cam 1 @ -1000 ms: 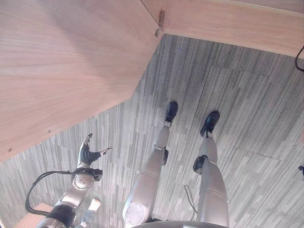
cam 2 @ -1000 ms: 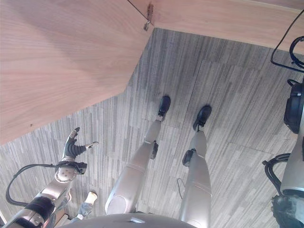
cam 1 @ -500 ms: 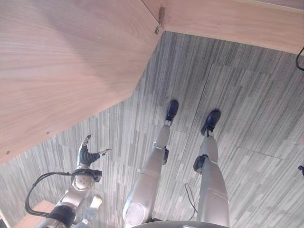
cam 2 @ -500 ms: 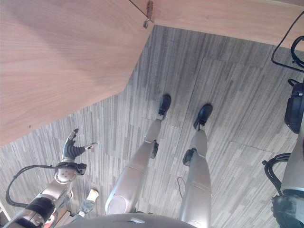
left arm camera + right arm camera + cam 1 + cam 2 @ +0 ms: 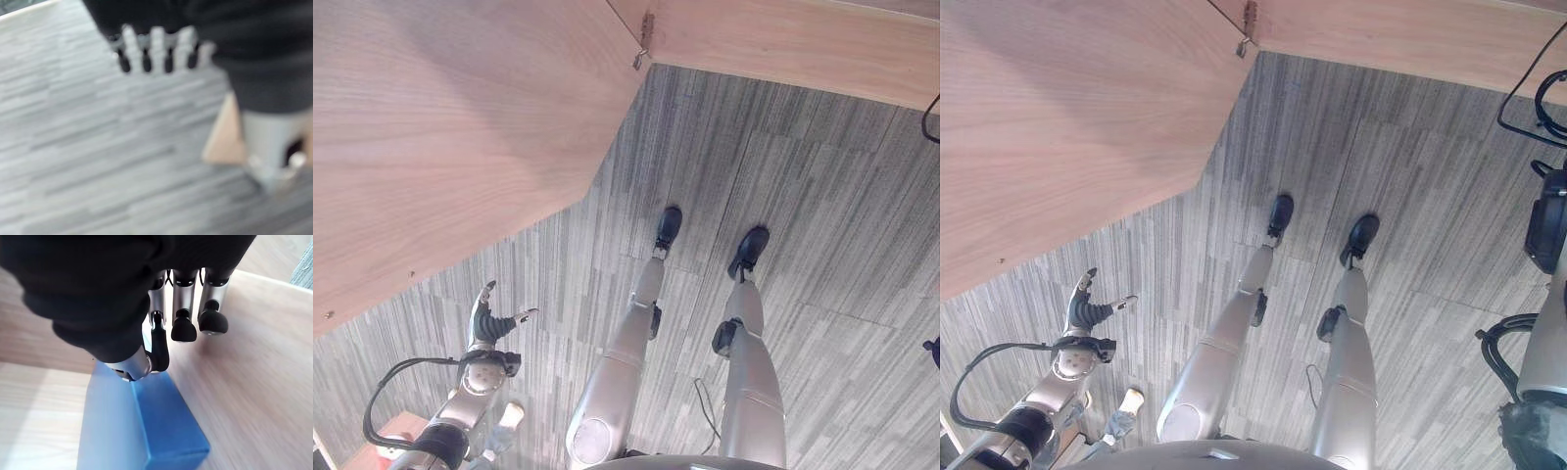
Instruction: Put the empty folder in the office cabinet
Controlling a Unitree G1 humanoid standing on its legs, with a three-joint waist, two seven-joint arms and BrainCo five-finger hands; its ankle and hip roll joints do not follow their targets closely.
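Note:
A blue folder stands on the light wooden shelf inside the cabinet, seen in the right wrist view. My right hand is at its upper end, fingers curled, with the thumb pressed on the folder's top edge. My left hand hangs low at the lower left over the grey carpet, fingers straight and holding nothing.
A large wooden cabinet panel juts out over the upper left, with a metal hinge where it meets the wooden front along the top. Grey striped carpet covers the floor. A small light wooden piece lies at the lower left.
My left hand has drifted a little to the left. My right hand has closed on the folder.

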